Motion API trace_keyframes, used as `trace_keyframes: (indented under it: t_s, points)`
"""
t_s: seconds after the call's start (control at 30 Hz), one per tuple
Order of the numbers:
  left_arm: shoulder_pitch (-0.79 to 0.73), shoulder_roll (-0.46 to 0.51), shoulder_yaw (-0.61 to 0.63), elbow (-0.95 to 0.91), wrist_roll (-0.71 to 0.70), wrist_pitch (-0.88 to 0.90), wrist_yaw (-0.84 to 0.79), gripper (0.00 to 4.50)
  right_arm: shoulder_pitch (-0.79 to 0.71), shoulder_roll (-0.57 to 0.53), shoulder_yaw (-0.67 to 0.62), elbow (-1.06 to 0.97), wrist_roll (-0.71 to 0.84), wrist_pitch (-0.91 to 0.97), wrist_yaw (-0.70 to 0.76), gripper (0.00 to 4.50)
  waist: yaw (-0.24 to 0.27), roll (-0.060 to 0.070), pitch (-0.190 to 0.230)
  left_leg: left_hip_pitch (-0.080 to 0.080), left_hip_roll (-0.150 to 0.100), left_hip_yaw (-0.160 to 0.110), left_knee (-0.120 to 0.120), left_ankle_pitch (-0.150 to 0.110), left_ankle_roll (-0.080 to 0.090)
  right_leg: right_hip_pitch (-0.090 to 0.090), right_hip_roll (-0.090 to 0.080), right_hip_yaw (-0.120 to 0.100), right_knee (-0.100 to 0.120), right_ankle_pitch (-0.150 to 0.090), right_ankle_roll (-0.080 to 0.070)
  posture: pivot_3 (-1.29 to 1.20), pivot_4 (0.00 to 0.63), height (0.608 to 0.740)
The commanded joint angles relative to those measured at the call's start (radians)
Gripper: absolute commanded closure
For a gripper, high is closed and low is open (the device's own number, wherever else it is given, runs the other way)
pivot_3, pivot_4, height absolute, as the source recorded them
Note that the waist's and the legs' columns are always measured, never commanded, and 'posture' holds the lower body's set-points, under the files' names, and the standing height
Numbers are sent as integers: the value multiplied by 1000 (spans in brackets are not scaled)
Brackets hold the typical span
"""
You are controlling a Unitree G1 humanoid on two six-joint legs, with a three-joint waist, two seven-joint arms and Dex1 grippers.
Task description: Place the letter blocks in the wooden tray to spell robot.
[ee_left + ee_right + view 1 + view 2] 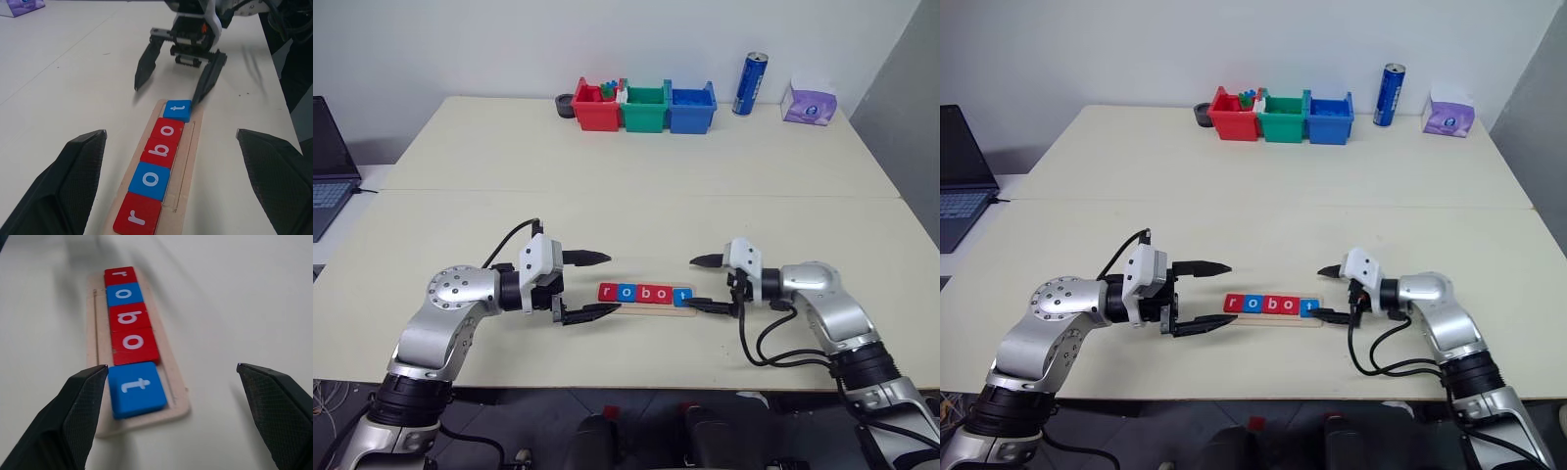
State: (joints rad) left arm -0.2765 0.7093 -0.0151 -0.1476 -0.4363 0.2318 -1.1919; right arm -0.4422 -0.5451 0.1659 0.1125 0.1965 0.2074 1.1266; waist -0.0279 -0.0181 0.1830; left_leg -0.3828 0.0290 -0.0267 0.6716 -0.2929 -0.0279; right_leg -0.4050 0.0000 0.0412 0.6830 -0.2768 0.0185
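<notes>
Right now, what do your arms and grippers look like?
Both arms are silver metal with black joints and loose black cables. Each wrist carries a white block. The left gripper and right gripper each have two black, pointed fingers with textured pads.

A: What sits along the far edge of the desk point(636, 196)?

B: Three plastic bins touching in a row: a red bin point(595, 108), a green bin point(645, 109), a blue bin point(691, 110). Small colourful pieces poke out of the red one.

A: Anything beside them?

B: A small dark round thing point(566, 103) just outside the red bin. Towards the far right corner stand an upright blue can point(750, 84) and a purple tissue pack point(809, 103).

A: And off the left edge?

B: A laptop point(331, 166), partly cut off.
</notes>
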Motion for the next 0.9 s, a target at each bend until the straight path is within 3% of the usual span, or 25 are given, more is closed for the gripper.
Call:
trace_keyframes:
  t_s: [0.03,0.4,0.9]
  points:
    - [-22,-2,2,-1,0,-17,-7,0,27,-18,-36,-81,69,45,22,561,0,0,0,0,0,0,0,0,0,0,0,0,0,0,0,0,150,740]
    - [-35,-7,-3,17,9,-27,-12,0,145,-37,14,-220,69,63,23,4470,0,0,0,0,0,0,0,0,0,0,0,0,0,0,0,0,150,740]
    - [-35,-10,-3,23,16,-37,-10,0,121,-12,82,-156,-24,-28,-26,4470,0,0,0,0,0,0,0,0,0,0,1,0,0,0,0,0,150,740]
